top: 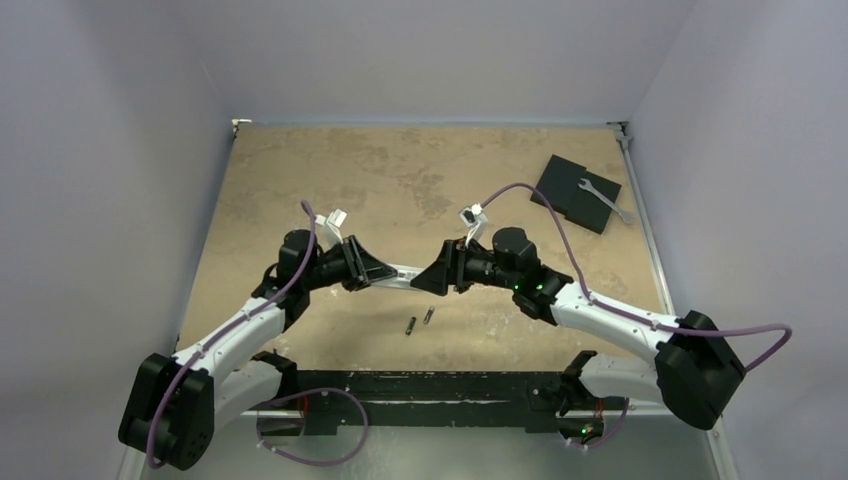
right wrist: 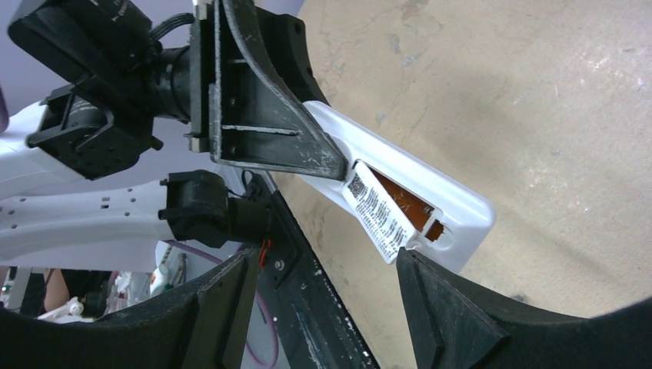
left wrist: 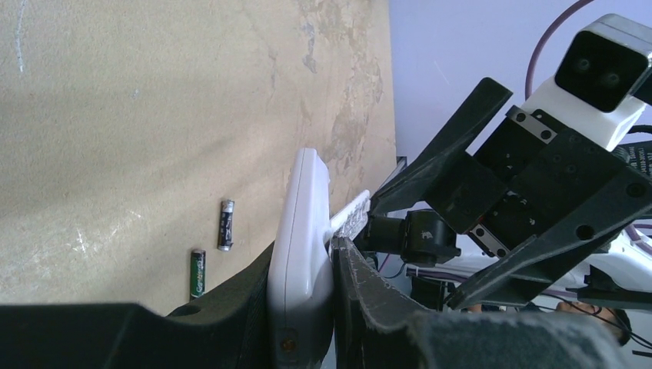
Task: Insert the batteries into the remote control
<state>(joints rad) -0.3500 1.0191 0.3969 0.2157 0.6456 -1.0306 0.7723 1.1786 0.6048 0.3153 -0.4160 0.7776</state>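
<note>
My left gripper (top: 385, 272) (left wrist: 306, 257) is shut on one end of the white remote control (left wrist: 301, 231), holding it flat above the table. In the right wrist view the remote (right wrist: 454, 201) shows its back, with the battery bay open and brown inside. Its labelled cover (right wrist: 377, 209) stands ajar. My right gripper (top: 425, 280) (right wrist: 324, 261) is open at the remote's free end, and one fingertip (right wrist: 419, 280) touches the cover's edge. Two batteries lie on the table below the remote: a green one (left wrist: 198, 273) (top: 410, 325) and a black one (left wrist: 225, 224) (top: 429, 315).
A black flat square pad (top: 572, 188) lies at the back right with a silver wrench (top: 606, 200) across it. A black rail (top: 430, 385) runs along the near edge between the arm bases. Walls close the table's back and sides.
</note>
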